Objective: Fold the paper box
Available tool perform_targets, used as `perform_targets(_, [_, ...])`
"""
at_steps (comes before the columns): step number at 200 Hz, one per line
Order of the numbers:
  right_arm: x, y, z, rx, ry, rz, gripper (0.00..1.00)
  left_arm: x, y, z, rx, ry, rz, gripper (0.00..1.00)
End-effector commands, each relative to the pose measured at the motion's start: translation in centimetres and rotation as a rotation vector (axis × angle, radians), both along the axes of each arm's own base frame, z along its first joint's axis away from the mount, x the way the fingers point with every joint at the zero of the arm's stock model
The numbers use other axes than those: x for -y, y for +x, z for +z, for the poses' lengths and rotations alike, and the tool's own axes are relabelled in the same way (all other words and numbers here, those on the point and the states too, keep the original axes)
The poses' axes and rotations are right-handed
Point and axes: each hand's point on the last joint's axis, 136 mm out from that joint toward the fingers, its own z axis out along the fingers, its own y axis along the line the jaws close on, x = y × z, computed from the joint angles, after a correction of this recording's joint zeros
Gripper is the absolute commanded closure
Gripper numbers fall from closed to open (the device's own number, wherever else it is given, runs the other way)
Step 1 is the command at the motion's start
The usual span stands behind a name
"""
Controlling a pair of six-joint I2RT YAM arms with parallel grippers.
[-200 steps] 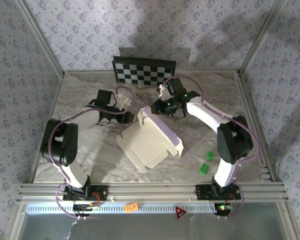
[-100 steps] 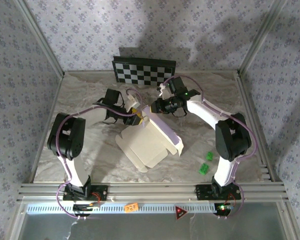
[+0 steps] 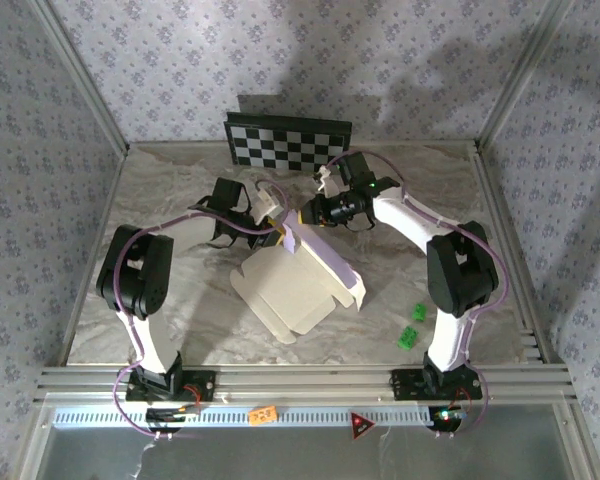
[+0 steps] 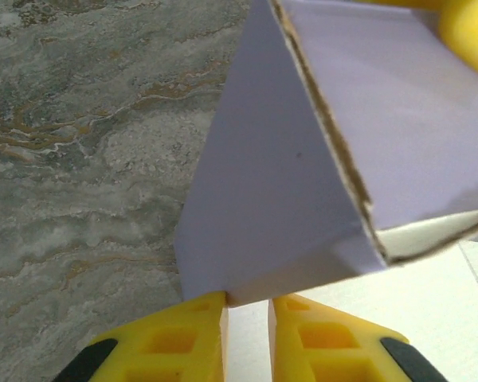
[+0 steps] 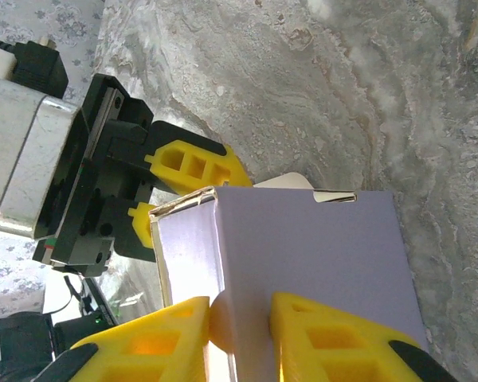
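While the paper box (image 3: 295, 285) is lying on the bench (image 3: 180, 200) with its far wall standing up, the left claw (image 3: 273, 228) and the right claw (image 3: 303, 213) are pinching that wall from opposite sides.

Your left arm (image 3: 138, 285) and right arm (image 3: 458, 280) have chunky black joints and white middle parts. Thin purple cables (image 3: 158, 224) loop along them. Your left hand (image 4: 247, 306) and right hand (image 5: 240, 318) have blocky yellow fingers (image 4: 319, 344) with square holes. Tiny green lights (image 3: 332, 208) glow up toward twelve o'clock.
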Motion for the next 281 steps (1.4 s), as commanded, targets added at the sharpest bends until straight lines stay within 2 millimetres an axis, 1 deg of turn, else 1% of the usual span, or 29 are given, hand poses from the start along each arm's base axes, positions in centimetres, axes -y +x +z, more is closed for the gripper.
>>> perform_targets(1, [0.3, -1.3, -4.0, -0.111, -0.075, 0.006, 0.74, 1.7, -0.9, 0.8, 0.03, -0.021, -0.038, 0.85])
perform_targets(13, [0.3, -1.4, -4.1, -0.112, -0.072, 0.009, 0.74, 1.6, -0.7, 0.7, 0.035, -0.013, -0.018, 0.86])
perform_targets(22, [0.3, -1.5, -4.1, -0.114, -0.072, 0.01, 0.74, 1.4, -0.1, 0.5, 0.041, 0.004, 0.019, 0.85])
perform_targets(47, [0.4, -1.5, -4.2, -0.115, -0.071, 0.011, 0.74, 0.8, 1.4, 0.1, 0.044, 0.039, 0.102, 0.69])
perform_targets(62, [0.4, -1.6, -4.3, -0.117, -0.073, 0.013, 0.74, 1.0, 1.6, 0.1, 0.026, 0.039, 0.1, 0.59])
perform_targets(83, [0.4, -1.7, -4.4, -0.121, -0.073, 0.012, 0.74, 1.6, 1.6, 0.5, 0.016, 0.017, 0.071, 0.55])
perform_targets(99, [0.4, -1.7, -4.5, -0.122, -0.072, 0.015, 0.74, 2.0, 1.4, 0.9, 0.024, -0.01, 0.043, 0.56])
perform_targets(111, [0.5, -1.8, -4.5, -0.125, -0.072, 0.014, 0.74, 2.2, 1.3, 1.1, 0.029, -0.025, 0.029, 0.6])
perform_targets(122, [0.5, -1.7, -4.4, -0.125, -0.071, 0.013, 0.73, 2.4, 1.2, 1.0, 0.031, -0.025, 0.024, 0.69])
perform_targets(131, [0.5, -1.7, -4.2, -0.124, -0.068, 0.009, 0.71, 2.4, 1.2, 1.0, 0.031, -0.023, 0.025, 0.74])
perform_targets(139, [0.5, -1.6, -4.0, -0.121, -0.064, 0.008, 0.68, 2.3, 1.1, 0.8, 0.031, -0.015, 0.029, 0.78])
perform_targets(186, [0.4, -1.7, -2.5, -0.113, -0.037, -0.003, 0.61, 1.6, 0.8, 0.3, 0.06, 0.036, 0.069, 0.87])
perform_targets(202, [0.4, -1.7, -2.0, -0.112, -0.028, -0.011, 0.55, 1.2, 0.8, 0.2, 0.068, 0.053, 0.089, 0.89])
perform_targets(215, [0.3, -1.8, -1.7, -0.109, -0.023, -0.01, 0.54, 1.0, 0.6, 0.2, 0.07, 0.061, 0.1, 0.89])
perform_targets(230, [0.4, -2.1, -1.9, -0.114, -0.031, -0.012, 0.54, 0.6, 0.4, 0.2, 0.07, 0.082, 0.123, 0.9])
perform_targets(243, [0.7, -2.4, -2.5, -0.13, -0.053, -0.018, 0.56, 0.4, -0.1, 0.2, 0.072, 0.108, 0.14, 0.91])
perform_targets(258, [0.8, -2.8, -3.0, -0.139, -0.061, -0.014, 0.59, 0.7, -1.0, 0.3, 0.073, 0.108, 0.14, 0.9])
perform_targets(281, [0.6, -3.2, -3.9, -0.158, -0.07, -0.003, 0.64, 1.3, -1.7, 0.9, 0.083, 0.066, 0.147, 0.82])
